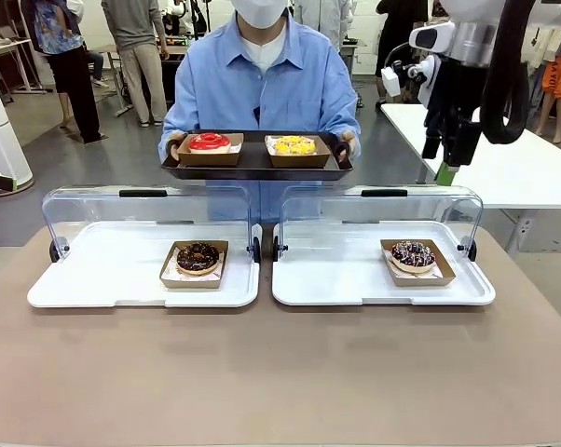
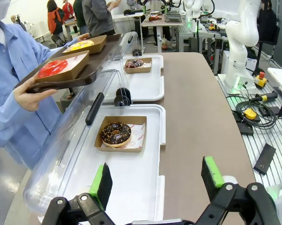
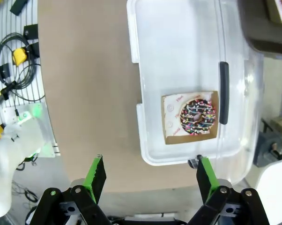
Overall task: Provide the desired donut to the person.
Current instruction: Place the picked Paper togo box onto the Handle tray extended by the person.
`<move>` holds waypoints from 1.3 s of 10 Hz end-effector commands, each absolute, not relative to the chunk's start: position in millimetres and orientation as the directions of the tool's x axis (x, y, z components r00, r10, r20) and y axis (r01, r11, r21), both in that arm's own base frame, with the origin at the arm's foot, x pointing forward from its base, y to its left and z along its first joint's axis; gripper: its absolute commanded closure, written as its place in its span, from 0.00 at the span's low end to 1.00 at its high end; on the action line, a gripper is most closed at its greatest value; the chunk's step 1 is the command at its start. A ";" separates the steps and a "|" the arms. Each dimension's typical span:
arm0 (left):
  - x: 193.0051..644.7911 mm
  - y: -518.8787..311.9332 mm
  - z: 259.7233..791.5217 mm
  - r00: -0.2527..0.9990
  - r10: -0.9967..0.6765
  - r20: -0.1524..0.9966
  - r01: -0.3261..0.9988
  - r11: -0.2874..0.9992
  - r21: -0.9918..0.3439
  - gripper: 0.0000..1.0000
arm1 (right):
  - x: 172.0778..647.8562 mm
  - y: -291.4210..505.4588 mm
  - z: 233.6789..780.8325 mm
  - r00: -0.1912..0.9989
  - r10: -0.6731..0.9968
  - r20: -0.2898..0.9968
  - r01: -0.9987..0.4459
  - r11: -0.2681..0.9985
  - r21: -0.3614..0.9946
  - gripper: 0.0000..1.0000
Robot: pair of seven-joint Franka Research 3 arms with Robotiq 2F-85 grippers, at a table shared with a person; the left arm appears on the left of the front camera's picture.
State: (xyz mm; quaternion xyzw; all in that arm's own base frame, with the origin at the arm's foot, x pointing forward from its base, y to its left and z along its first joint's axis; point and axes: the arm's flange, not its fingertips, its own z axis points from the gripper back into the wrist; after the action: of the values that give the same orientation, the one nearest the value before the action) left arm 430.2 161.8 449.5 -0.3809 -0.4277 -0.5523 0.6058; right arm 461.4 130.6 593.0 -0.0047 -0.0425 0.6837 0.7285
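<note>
You see the person (image 1: 262,88) cut by the top edge above the dark tray (image 1: 256,166), whose ends the person's fingers grip.

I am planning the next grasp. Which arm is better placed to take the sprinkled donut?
Right. The sprinkled donut lies in the right tray, and the right pincer hangs open over it. The left pincer is by the other tray.
</note>
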 end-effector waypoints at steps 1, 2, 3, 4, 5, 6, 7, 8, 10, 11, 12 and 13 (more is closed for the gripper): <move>427.6 160.8 449.9 0.026 -0.345 0.938 0.994 0.111 0.014 0.00 | 458.7 136.8 584.0 0.042 0.995 0.091 -0.995 0.049 -0.082 0.00; 427.6 160.8 449.9 0.026 -0.345 0.938 0.994 0.111 0.014 0.00 | 463.3 140.4 583.8 0.054 0.995 0.083 -0.994 0.062 -0.094 0.00; 427.6 160.8 449.9 0.026 -0.345 0.938 0.994 0.111 0.014 0.00 | 461.7 132.9 588.4 0.059 0.996 0.061 -0.996 0.063 -0.069 0.00; 427.6 160.8 449.9 0.026 -0.345 0.938 0.994 0.111 0.014 0.00 | 461.7 132.9 588.4 0.059 0.996 0.061 -0.996 0.063 -0.069 0.00; 427.6 160.8 449.9 0.026 -0.345 0.938 0.994 0.111 0.014 0.00 | 461.7 132.9 588.4 0.059 0.996 0.061 -0.996 0.063 -0.069 0.00; 427.6 160.8 449.9 0.026 -0.345 0.938 0.994 0.111 0.014 0.00 | 461.7 132.9 588.4 0.059 0.996 0.061 -0.996 0.063 -0.069 0.00; 427.6 160.8 449.9 0.026 -0.345 0.938 0.994 0.111 0.014 0.00 | 461.7 132.9 588.4 0.059 0.996 0.061 -0.996 0.063 -0.069 0.00; 427.6 160.8 449.9 0.026 -0.345 0.938 0.994 0.111 0.014 0.00 | 461.7 132.9 588.4 0.059 0.996 0.061 -0.996 0.063 -0.069 0.00; 427.6 160.8 449.9 0.026 -0.345 0.938 0.994 0.111 0.014 0.00 | 461.7 132.9 588.4 0.059 0.996 0.061 -0.996 0.063 -0.069 0.00; 427.6 160.8 449.9 0.026 -0.345 0.938 0.994 0.111 0.014 0.00 | 461.7 132.9 588.4 0.059 0.996 0.061 -0.996 0.063 -0.069 0.00; 427.6 160.8 449.9 0.026 -0.345 0.938 0.994 0.111 0.014 0.00 | 461.7 132.9 588.4 0.059 0.996 0.061 -0.996 0.063 -0.069 0.00; 427.6 160.8 449.9 0.026 -0.345 0.938 0.994 0.111 0.014 0.00 | 461.7 132.9 588.4 0.059 0.996 0.061 -0.996 0.063 -0.069 0.00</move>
State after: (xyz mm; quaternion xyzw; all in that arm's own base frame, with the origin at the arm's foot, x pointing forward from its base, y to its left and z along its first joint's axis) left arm 430.3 161.8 449.5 -0.3809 -0.4277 -0.5523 0.6058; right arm 462.9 135.1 586.7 -0.0050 -0.0479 0.6853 0.7267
